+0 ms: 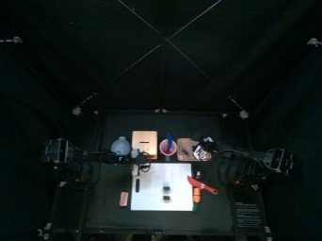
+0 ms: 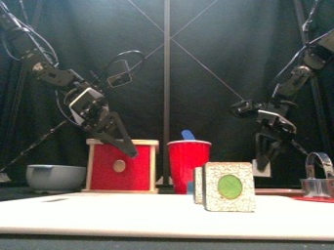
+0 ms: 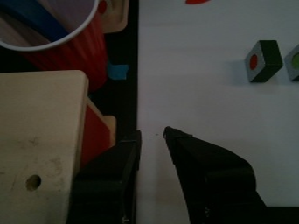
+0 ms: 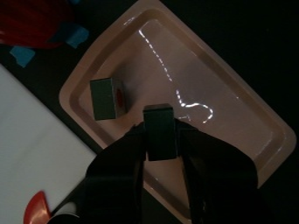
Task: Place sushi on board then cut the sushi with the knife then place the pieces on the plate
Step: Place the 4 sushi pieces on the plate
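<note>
Transfer of the cut pieces to the plate is, by my reading, the step in hand. The right gripper (image 4: 162, 150) hangs over the pink tray (image 4: 228, 96) with its fingers closed on one sushi piece (image 4: 160, 124), held close above the tray floor; I cannot tell whether it touches. One placed piece (image 4: 107, 98) already lies on the tray, just beside the held one. At least two further pieces (image 3: 264, 61) stand on the white cutting board (image 3: 211, 114), and the red knife (image 1: 201, 184) lies mostly off the board, only its tip over the right edge. The left gripper (image 3: 153, 136) hovers empty at the board's left edge beside the wooden box (image 3: 41, 131), its fingers narrow with a slim gap between them. Next move, as I judge it: lower the held piece until it seats, part the fingers, lift straight up clear of both pieces, then go to the board for another. The release must not knock the neighbouring piece.
</note>
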{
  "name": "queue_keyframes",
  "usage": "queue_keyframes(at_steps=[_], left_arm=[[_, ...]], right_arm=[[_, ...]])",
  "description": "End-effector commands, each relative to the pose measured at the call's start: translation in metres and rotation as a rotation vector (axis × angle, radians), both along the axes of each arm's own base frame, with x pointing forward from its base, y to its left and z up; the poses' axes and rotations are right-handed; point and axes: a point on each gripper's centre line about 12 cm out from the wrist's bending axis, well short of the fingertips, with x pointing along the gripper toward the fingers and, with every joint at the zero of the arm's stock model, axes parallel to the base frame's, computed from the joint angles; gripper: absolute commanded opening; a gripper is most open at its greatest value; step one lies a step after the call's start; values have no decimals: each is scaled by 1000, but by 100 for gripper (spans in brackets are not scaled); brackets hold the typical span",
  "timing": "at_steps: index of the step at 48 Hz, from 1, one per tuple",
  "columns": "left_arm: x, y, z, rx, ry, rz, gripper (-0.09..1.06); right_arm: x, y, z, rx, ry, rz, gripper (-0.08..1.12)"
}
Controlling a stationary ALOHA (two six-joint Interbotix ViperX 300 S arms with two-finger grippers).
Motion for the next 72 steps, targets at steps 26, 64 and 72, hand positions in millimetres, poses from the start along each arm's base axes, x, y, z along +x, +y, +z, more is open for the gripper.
queue_keyframes(at_steps=[26,64,72], left_arm=[[7,1,7,-1,-28,4,70],[5,1,0,-1,-5,2,70],[5,1,-1,0,-3,2,70]], right_arm=[[41,27,37,-50,-111,145,87],[152,188,36,-18,-247,655,87],[157,194,31,7,-255,648,87]])
